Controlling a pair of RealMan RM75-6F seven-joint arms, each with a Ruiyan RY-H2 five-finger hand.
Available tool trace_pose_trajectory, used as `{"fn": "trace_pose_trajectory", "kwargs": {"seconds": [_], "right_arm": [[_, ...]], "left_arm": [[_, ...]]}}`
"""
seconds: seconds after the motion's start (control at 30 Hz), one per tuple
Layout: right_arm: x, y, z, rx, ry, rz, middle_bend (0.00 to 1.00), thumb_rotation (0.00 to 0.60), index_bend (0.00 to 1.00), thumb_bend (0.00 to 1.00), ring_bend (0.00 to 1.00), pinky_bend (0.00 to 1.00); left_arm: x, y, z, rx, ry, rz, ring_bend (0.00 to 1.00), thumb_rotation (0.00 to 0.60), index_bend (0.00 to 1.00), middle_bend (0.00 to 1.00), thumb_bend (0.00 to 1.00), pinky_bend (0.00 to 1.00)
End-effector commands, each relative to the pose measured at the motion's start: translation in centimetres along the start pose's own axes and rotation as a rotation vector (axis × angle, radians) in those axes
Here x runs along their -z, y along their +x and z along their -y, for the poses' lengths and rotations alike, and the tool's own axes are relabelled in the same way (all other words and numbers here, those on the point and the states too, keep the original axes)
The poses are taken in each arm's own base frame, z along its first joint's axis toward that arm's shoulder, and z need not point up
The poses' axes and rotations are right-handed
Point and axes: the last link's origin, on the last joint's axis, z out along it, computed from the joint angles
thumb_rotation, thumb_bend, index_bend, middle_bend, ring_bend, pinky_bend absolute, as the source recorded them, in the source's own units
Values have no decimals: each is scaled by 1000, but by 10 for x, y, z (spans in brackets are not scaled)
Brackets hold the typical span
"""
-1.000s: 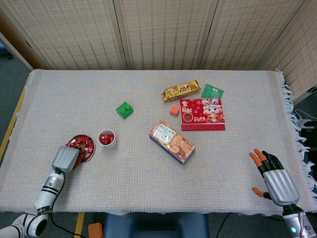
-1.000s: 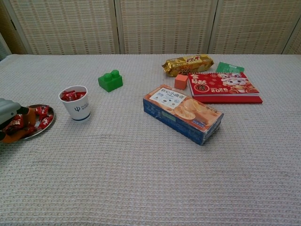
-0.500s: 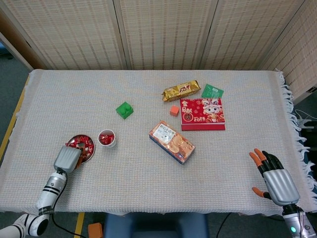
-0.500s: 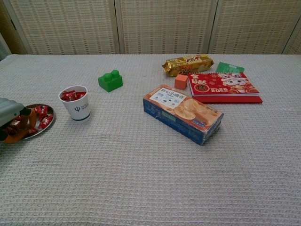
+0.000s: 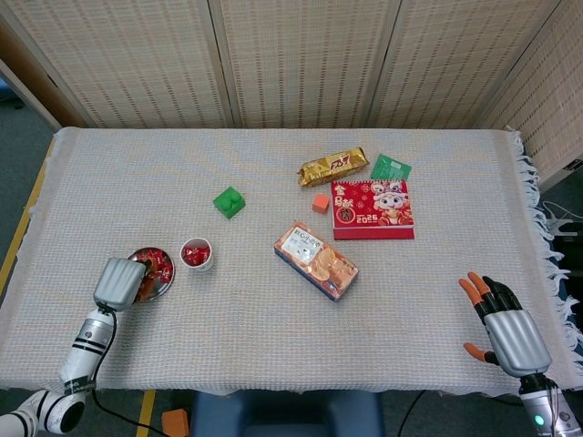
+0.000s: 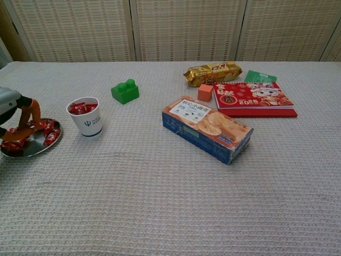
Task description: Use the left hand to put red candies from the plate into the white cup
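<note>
Left robot hand point(image 6: 16, 109) over the plate point(image 6: 32, 146), at the near-left of the surface point(image 5: 273, 346). Compared with a second ago, the hand has lifted: it was then pressed low among the candies point(image 6: 48, 130), and now its orange-tipped fingers point(image 6: 34, 112) point down onto the plate, touching or just above the sweets. Whether a candy is pinched between them cannot be told; the fingertips are partly hidden in both views. Judged from this, a pick is under way, with the carry to the cup point(image 6: 86, 118) not yet begun.

The cup stands just right of the plate, upright, already holding several red candies; more remain on the plate.

Right robot hand point(image 5: 501, 323) hovers above the near-right edge of the surface, fingers spread, holding nothing, unmoved.

Materials: plate, shallow, round, shiny metal; cup, white, smooth, tapered, with a small dark mark; candies, small, in glossy crinkled red wrappers, likely slippery; surface covered by a pale waffle-weave cloth, fringed at the right. Elsewhere: a green brick point(image 6: 125, 91), an orange cube point(image 6: 205, 92), a printed carton point(image 6: 208, 128), a gold packet point(image 6: 212, 72), a red booklet point(image 6: 254, 98).
</note>
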Motion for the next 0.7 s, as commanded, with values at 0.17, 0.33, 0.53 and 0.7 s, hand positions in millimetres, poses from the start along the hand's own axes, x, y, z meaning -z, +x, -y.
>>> {"fn": "trace_pose_trajectory", "kwargs": {"seconds": [0.17,0.33,0.53,0.7], "right_arm": [[-3,-2,1,5,-2,10,0,600,0,24,0,113],[-4,-3,1,7,-7,13,0,600,0,23,0,113],[-4,-2,-1,4,-13,10,0,600,0,23,0,113],[-3,0,-2,-1,-14,5,0,600,0,24,0,113]], "left_arm": [[-21,53,-18,51,-46,-155,759,600,531,561,401,1000],[-38,65,-41,40,-86,-162,759,600,517,540,403,1000],[-54,57,-62,4,-110,-130,759,600,505,519,400,1000],[-62,43,-66,-47,-99,-84,759,600,468,469,401,1000]]}}
